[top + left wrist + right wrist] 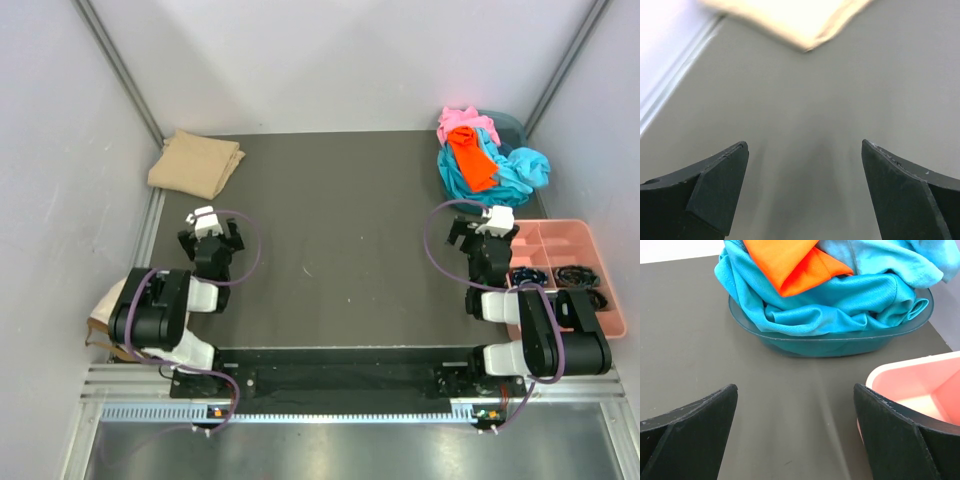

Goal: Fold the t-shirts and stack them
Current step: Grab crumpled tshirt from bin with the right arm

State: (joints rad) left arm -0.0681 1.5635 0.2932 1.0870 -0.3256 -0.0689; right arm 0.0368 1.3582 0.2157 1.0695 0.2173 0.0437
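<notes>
We're at the pick-next step, we reckon. Tan t-shirt [195, 163] lies folded at 11 o'clock; orange t-shirt [470, 158], teal t-shirts [515, 172] & pink t-shirt [465, 120] heaped in teal tub [830, 342] at 1. Left claw [805, 150], right claw [795, 390]: both spread wide, empty. Next, prob.: right claw fwd, pinch the orange one.

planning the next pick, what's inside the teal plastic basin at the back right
Crumpled teal cloth t-shirts, a bright orange t-shirt on top, a pink t-shirt behind. Anything beneath them is covered.
</notes>
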